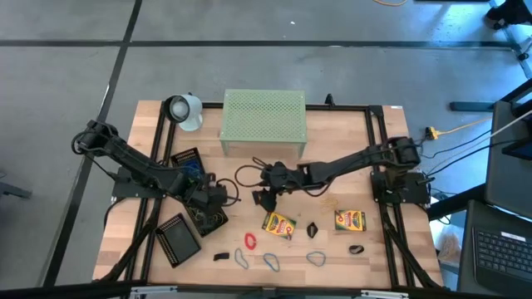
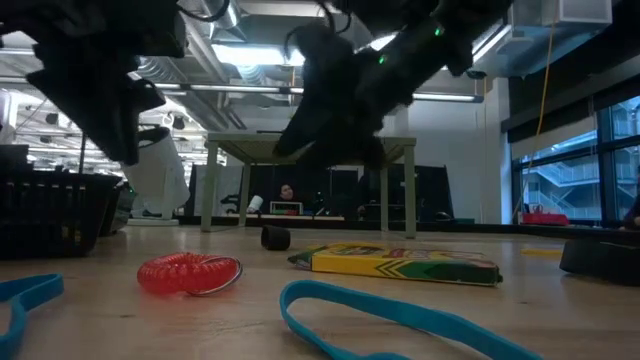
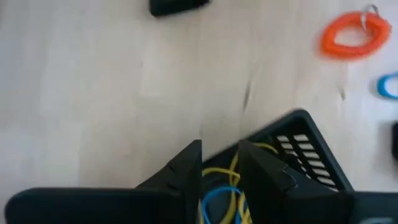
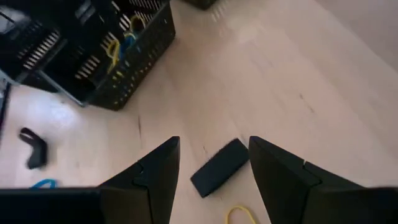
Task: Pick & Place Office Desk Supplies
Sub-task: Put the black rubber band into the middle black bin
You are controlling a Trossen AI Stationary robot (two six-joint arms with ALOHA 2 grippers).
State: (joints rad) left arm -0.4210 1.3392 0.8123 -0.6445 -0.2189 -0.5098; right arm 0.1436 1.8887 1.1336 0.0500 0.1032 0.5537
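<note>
The right gripper (image 4: 214, 171) hangs with its fingers spread wide over a small black block (image 4: 219, 167) on the wooden table, just right of the black mesh tray (image 4: 118, 74). Moving and turning to line up, then lowering, should let the fingers straddle the block squarely before closing. The left gripper (image 3: 221, 165), fingers nearly together and empty, hovers over that tray's yellow and blue rubber bands (image 3: 221, 193).

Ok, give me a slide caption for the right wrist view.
Right gripper open above a small black block on the table, mesh tray with rubber bands beyond.
</note>
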